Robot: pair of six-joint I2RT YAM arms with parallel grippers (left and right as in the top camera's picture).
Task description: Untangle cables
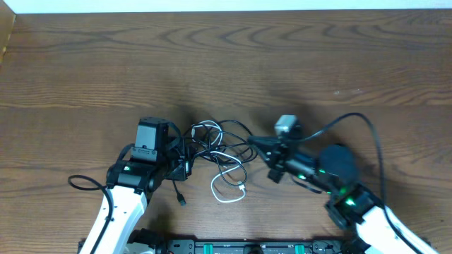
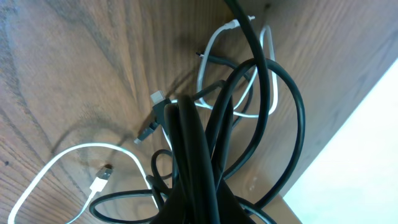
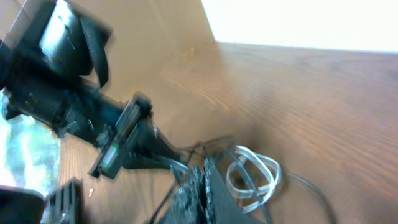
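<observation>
My left gripper (image 1: pixel 185 159) clenches black strands of the cables (image 1: pixel 219 144), which lie from 9 to 3 o'clock between my arms, and my right gripper (image 1: pixel 256 143) is closed at their 3 o'clock end

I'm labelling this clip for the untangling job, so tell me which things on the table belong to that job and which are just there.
Part of the job:
- black cables, bunched and looped mid-table
- white cable, tangled among them

Not part of it:
- wooden table
- thick black arm cable, attached to the right arm
</observation>
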